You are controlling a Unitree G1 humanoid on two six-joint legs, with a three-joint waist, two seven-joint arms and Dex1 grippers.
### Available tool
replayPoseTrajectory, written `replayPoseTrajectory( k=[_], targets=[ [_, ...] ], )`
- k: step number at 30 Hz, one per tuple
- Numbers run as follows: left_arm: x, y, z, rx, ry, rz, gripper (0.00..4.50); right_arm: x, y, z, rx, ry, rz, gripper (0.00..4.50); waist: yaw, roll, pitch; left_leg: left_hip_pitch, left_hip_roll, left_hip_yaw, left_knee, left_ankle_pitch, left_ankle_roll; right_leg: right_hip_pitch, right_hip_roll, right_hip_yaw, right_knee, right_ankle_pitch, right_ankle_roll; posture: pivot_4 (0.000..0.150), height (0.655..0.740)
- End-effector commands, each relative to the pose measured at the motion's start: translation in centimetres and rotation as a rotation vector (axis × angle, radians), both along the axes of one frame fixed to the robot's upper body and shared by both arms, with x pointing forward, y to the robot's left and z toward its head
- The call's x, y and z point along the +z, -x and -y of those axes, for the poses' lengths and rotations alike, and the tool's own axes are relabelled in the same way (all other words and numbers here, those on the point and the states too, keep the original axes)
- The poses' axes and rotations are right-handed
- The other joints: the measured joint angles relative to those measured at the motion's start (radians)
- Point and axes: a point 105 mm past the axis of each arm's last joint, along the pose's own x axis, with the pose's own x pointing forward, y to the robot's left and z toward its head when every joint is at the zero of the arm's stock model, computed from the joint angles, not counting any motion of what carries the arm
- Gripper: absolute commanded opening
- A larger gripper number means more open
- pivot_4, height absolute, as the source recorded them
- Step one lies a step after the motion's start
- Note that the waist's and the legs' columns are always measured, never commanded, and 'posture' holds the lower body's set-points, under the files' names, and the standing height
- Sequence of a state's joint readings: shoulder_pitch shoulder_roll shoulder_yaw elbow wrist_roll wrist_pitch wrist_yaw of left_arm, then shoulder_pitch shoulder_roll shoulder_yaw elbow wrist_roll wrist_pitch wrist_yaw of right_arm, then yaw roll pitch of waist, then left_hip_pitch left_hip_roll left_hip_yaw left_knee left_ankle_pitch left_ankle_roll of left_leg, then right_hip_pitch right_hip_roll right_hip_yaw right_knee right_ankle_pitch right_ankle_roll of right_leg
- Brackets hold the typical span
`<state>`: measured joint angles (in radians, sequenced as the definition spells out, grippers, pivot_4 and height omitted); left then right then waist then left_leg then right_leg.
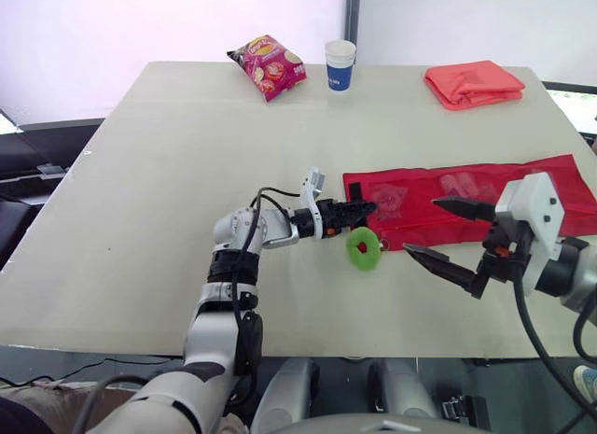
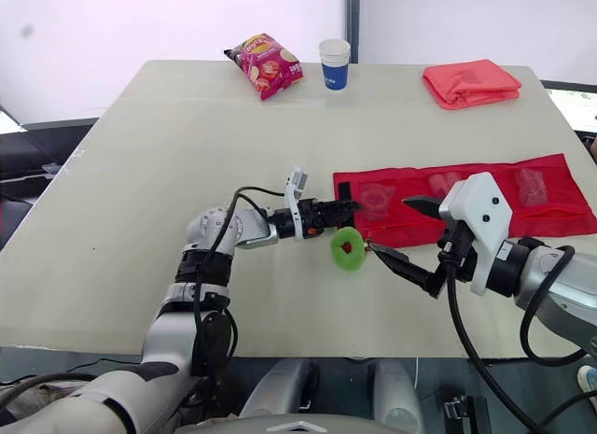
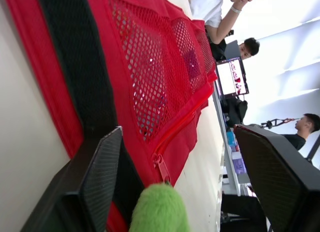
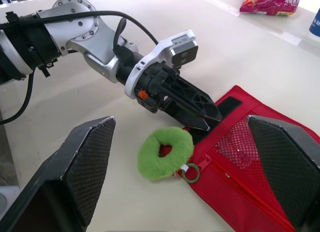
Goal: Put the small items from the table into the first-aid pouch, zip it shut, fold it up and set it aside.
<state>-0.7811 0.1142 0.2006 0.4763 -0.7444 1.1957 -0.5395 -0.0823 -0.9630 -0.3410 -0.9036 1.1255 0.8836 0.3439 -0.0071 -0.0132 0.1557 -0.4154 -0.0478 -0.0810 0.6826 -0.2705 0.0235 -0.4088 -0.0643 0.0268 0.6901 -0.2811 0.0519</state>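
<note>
Left eye view: red pouch (image 1: pixel 550 177); chip bag (image 1: pixel 268 66) and cup (image 1: pixel 340 64) print illegible.

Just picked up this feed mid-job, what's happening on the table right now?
The red first-aid pouch lies unfolded and flat on the table, with small items showing in its mesh pockets. The left gripper, open, is at the pouch's left end, beside the fuzzy green ring that lies by the zipper pull. The right gripper, open, hovers at the pouch's near edge. Neither holds anything, and the pouch is not yet folded.
</note>
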Motion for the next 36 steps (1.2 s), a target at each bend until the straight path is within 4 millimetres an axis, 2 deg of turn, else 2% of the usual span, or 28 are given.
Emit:
replayPoseTrajectory(
  k=[1, 4, 7, 11, 17, 21, 29, 32, 36],
  targets=[
    [0.1, -0.5, -0.2, 0.024, -0.005, 0.008, 3.55, 0.5, 0.3, -0.2, 0.004, 0.004, 0.032, 4.5, -0.001, 0.0, 0.0, 0.0, 0.0, 0.0, 0.0, 0.0, 0.0, 0.0, 0.0, 0.0, 0.0, 0.0, 0.0, 0.15, 0.74],
    [0.6, -0.8, -1.1, 0.056, -0.011, 0.027, 3.55, 0.6, 0.4, -0.1, 0.0, 0.007, 0.035, 4.5, -0.002, 0.0, 0.0, 0.0, 0.0, 0.0, 0.0, 0.0, 0.0, 0.0, 0.0, 0.0, 0.0, 0.0, 0.0, 0.15, 0.74],
    [0.8, -0.8, -2.8, 0.091, -0.097, 0.091, 3.55, 0.7, 0.5, 0.2, -0.01, 0.01, 0.04, 4.5, -0.007, 0.0, 0.0, 0.0, 0.0, 0.0, 0.0, 0.0, 0.0, 0.0, 0.0, 0.0, 0.001, 0.0, 0.0, 0.15, 0.74],
    [0.4, -1.4, -3.9, 0.158, -0.185, 0.131, 3.55, 0.8, 0.5, 0.7, -0.032, 0.007, 0.046, 4.5, -0.003, 0.0, 0.0, 0.0, 0.0, 0.0, 0.0, 0.0, 0.0, 0.0, 0.0, 0.001, 0.001, 0.0, 0.0, 0.15, 0.74],
    [-0.2, -1.9, -2.3, 0.152, -0.229, 0.165, 3.55, 1.2, 0.8, 2.0, -0.07, 0.012, 0.057, 4.5, 0.009, -0.001, 0.0, 0.001, 0.0, 0.0, 0.0, 0.0, 0.0, 0.0, 0.0, 0.001, 0.0, 0.0, 0.0, 0.15, 0.74],
    [0.4, -2.0, 0.2, 0.111, -0.158, 0.134, 3.55, 1.2, 1.4, 3.2, -0.09, 0.055, 0.055, 4.5, 0.024, -0.001, 0.0, 0.001, 0.0, 0.0, 0.0, 0.0, 0.0, 0.001, 0.0, 0.0, 0.0, 0.0, 0.0, 0.15, 0.74],
    [1.2, -1.8, 1.9, 0.069, -0.044, 0.04, 3.55, 1.7, 2.8, 5.5, -0.134, 0.099, 0.045, 4.5, 0.022, -0.002, 0.0, 0.001, -0.001, 0.0, 0.001, -0.001, 0.002, 0.003, 0.0, -0.001, -0.002, 0.0, 0.001, 0.15, 0.74],
    [0.6, -1.8, 1.5, 0.067, -0.131, 0.099, 3.55, 1.8, 2.9, 5.8, -0.145, 0.111, 0.05, 4.5, 0.022, -0.002, 0.0, 0.001, -0.001, 0.0, 0.001, -0.001, 0.002, 0.003, 0.0, -0.001, -0.002, 0.0, 0.001, 0.15, 0.74],
    [0.0, -3.0, -0.8, 0.106, -0.38, 0.289, 3.55, 1.8, 3.1, 5.6, -0.14, 0.109, 0.052, 4.5, 0.02, -0.002, 0.0, 0.001, -0.001, 0.0, 0.001, -0.001, 0.001, 0.003, 0.0, -0.001, -0.002, 0.0, 0.001, 0.15, 0.74]
  ],
)
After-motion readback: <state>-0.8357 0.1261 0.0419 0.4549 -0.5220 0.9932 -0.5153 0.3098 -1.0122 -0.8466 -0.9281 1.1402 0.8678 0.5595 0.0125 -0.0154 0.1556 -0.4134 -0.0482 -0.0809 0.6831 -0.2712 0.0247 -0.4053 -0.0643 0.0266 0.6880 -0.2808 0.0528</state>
